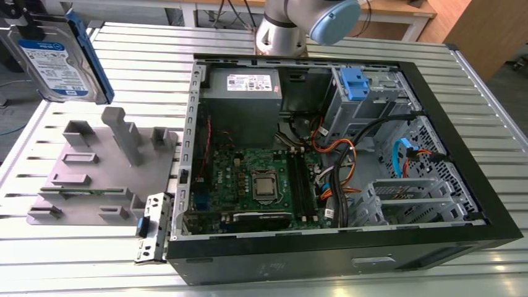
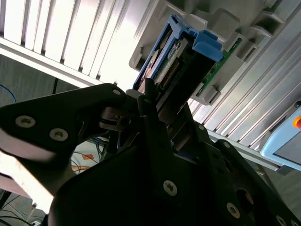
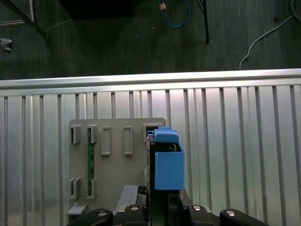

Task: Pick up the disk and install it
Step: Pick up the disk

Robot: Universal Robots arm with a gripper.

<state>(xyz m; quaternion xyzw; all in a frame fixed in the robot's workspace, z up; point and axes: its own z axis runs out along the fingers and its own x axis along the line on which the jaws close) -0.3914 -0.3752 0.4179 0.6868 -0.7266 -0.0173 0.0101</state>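
In the second wrist view the gripper is clamped on the disk. Its black fingers press against the flat sides. The disk sticks out past the fingertips, with its blue frame at the far end. Beyond it lie a grey holder plate and the slatted metal table.

In the first wrist view the disk is seen edge-on, rising out of the gripper. The grey holder plate lies past it on the table. A thin green strip stands in one of the plate's slots, off to one side of the disk.

In the exterior view the disk hangs in the air with its white-and-blue label showing and its blue frame along one edge. It touches neither the plate nor the table. The open computer case sits well apart from the disk, beyond the plate. The arm stands behind the case.
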